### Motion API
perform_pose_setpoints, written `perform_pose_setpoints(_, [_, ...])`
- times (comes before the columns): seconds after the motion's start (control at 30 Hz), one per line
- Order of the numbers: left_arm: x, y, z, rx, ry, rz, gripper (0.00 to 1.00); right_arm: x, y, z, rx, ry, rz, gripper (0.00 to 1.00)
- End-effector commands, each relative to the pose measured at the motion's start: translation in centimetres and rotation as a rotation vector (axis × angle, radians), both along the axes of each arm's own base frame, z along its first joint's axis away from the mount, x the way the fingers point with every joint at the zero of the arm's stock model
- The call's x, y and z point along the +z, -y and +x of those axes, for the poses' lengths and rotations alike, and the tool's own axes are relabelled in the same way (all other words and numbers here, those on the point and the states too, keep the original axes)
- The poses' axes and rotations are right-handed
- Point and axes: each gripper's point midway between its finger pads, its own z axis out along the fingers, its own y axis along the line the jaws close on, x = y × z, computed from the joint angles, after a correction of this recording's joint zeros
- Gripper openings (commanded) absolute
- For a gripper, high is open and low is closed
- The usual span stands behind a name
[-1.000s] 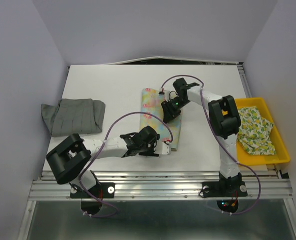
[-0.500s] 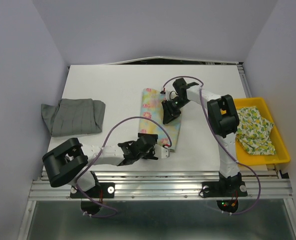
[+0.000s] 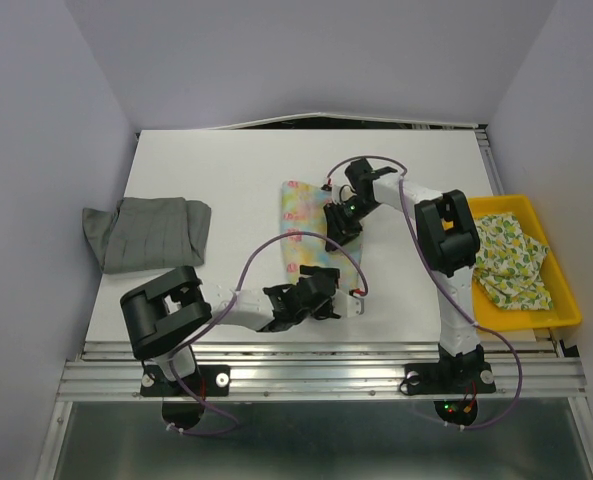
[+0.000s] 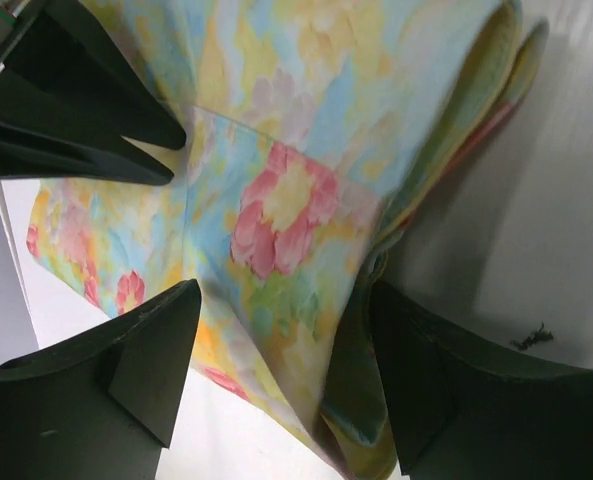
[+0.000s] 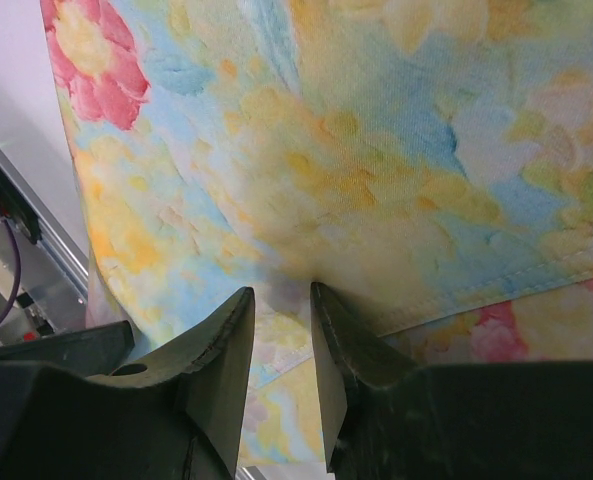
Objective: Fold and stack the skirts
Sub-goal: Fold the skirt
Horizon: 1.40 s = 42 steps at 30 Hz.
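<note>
Two arms rise from a metal rail (image 3: pixel 326 362) along the bottom of the top view, at the near lip of a white counter (image 3: pixel 236 165). Just beyond the rail, at lower centre, the left jaws are spread wide astride the near end of the floral skirt (image 3: pixel 301 215), with its layered, folded edge between them. The skirt lies as a long folded strip running up the middle of the counter. At its right edge, mid-frame, the right jaws are nearly together and appear to nip a pucker of the cloth. The grey skirt (image 3: pixel 146 232) lies folded at the left of the frame. At the right, the pale printed skirt (image 3: pixel 511 262) lies crumpled in a yellow tray (image 3: pixel 506 203). Plain pale lilac walls (image 3: pixel 306 60) enclose the counter on three sides.
</note>
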Motion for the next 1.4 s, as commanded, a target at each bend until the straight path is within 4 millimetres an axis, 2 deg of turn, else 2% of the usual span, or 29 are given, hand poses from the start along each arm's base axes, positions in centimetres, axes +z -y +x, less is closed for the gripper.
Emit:
perform_pose_setpoints(0.0, [-2.4, 0.3, -1.2, 0.008, -0.092, 0.025, 0.79, -9.8, 5.9, -5.1, 0.083, -0.115, -0.386, 0.37])
perform_pose_setpoints(0.23, [-2.5, 0.1, -2.0, 0.019, -0.136, 0.013, 0.77, -9.8, 6.1, -5.3, 0.082, -0.116, -0.397, 0.37])
perform_pose_setpoints(0.47, [0.6, 2.6, -4.2, -0.012, -0.219, -0.102, 0.79, -9.9, 6.1, -4.9, 0.075, -0.106, -0.404, 0.37])
perform_pose_setpoints(0.53, [0.8, 3.1, -4.6, -0.008, -0.23, -0.108, 0.79, -10.0, 6.1, -5.0, 0.075, -0.112, -0.403, 0.37])
perform_pose_setpoints(0.63, [-0.4, 3.1, -4.3, 0.024, -0.225, -0.08, 0.79, -9.9, 6.2, -5.1, 0.077, -0.11, -0.404, 0.37])
perform_pose_setpoints(0.77, [-2.4, 2.1, -3.3, 0.087, -0.19, -0.03, 0.78, -9.9, 6.3, -5.3, 0.081, -0.111, -0.408, 0.36])
perform_pose_setpoints(0.83, [-2.4, 1.3, -2.4, 0.131, -0.143, -0.024, 0.75, -9.8, 6.3, -5.3, 0.083, -0.11, -0.406, 0.36])
perform_pose_setpoints(0.93, [-2.9, -1.0, -1.6, 0.172, -0.082, 0.024, 0.72, -9.9, 6.5, -5.4, 0.089, -0.107, -0.409, 0.36])
perform_pose_setpoints(1.13, [-3.2, -2.5, -2.2, 0.172, -0.086, 0.042, 0.72, -10.3, 6.7, -5.4, 0.096, -0.11, -0.419, 0.36])
perform_pose_setpoints(1.2, [-2.8, -3.6, -1.6, 0.198, -0.035, 0.072, 0.68, -10.4, 6.8, -5.4, 0.102, -0.108, -0.424, 0.36])
perform_pose_setpoints(1.37, [-4.0, -5.0, -2.5, 0.167, -0.063, 0.121, 0.7, -10.6, 7.1, -5.4, 0.107, -0.102, -0.44, 0.36])
